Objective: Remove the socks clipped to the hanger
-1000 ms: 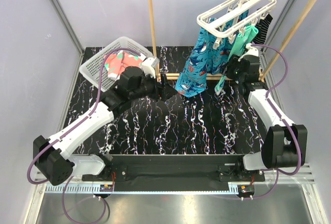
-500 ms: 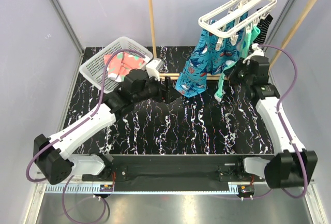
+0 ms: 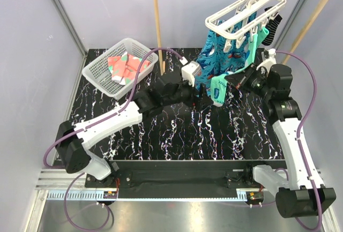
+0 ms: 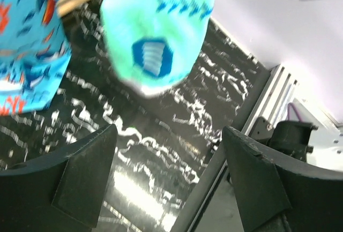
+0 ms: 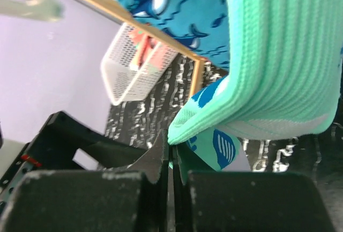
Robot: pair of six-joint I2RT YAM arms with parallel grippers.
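basket of pink socks, one teal sock in a robot's grip: a white mesh basket [image 3: 98,81] sat at the upper left of the overhead frame on the black marbled table [image 3: 177,135], and in it we saw coral-pink patterned socks [image 3: 122,66] lying in a loose heap. the same basket showed at the left of the right wrist view, with pink cloth inside.

at the upper right of the overhead frame, the white slatted hanger [image 3: 244,12] hung tilted by its hook from the top bar of the wooden rack [image 3: 157,23]. a blue shark-print cloth [image 3: 214,55] and a black-and-white striped sock [image 3: 273,25] dangled from it. a teal-green sock [image 3: 222,84] stretched from under the hanger's clips down and leftward toward the middle of the frame. the right gripper [image 3: 244,79] was clamped on that sock partway along its length, its jaws pressed together on the knit, as the lower middle of the right wrist view showed. whether a clip held the sock's upper end, we could not tell.

the sock's toe hung free just left of the right gripper. the left gripper [image 3: 201,95] stood with its jaws spread wide just beside and below that toe. in the left wrist view the toe filled the upper middle, ahead of the gap between the two dark fingers [image 4: 86,173] and touching neither.
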